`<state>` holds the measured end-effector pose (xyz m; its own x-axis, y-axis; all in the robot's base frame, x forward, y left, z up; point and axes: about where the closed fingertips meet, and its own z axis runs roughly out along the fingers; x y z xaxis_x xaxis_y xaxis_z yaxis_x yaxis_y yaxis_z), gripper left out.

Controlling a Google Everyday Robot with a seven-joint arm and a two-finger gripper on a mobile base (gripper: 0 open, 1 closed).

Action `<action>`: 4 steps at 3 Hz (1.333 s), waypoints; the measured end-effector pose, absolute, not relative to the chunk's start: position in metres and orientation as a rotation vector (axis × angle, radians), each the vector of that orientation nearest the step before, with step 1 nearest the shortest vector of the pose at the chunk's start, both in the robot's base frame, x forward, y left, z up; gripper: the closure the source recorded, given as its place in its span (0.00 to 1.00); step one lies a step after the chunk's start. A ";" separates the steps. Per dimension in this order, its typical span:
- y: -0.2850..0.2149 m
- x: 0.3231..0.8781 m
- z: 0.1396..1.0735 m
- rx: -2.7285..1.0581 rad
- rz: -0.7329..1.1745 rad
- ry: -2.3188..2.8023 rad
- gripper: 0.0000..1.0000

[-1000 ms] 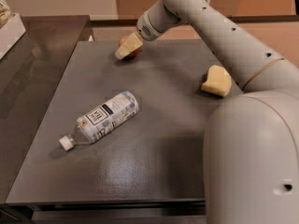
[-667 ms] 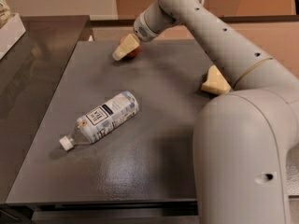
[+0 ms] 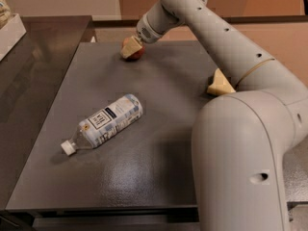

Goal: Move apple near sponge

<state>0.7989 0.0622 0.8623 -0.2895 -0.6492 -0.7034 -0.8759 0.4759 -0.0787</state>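
Note:
The apple is small and red and sits near the far edge of the dark grey table, left of centre. My gripper is down at the apple, covering its left and top side, so only a red sliver shows. The pale yellow sponge lies at the right of the table, well to the right of the apple and nearer to me. My arm hides the sponge's right part.
A clear plastic bottle with a white cap lies on its side at the table's left middle. A dark counter adjoins the table on the left, with a white object at its far end. My arm's large body fills the right foreground.
My gripper has stayed at the apple, shifting only slightly. My arm's elbow has swung left and toward the camera, and covers more of the sponge. The bottle has not moved.

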 end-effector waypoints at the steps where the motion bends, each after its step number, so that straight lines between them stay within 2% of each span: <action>1: 0.050 0.795 0.869 -1.246 0.413 2.049 0.62; 2: 0.026 0.782 0.884 -1.232 0.387 2.064 0.87; 3: -0.005 0.766 0.894 -1.211 0.361 2.091 1.00; 4: -0.043 0.749 0.895 -1.188 0.325 2.135 1.00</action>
<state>0.7494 -0.0426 0.8952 -0.3661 -0.6606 -0.6554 -0.8256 0.5555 -0.0988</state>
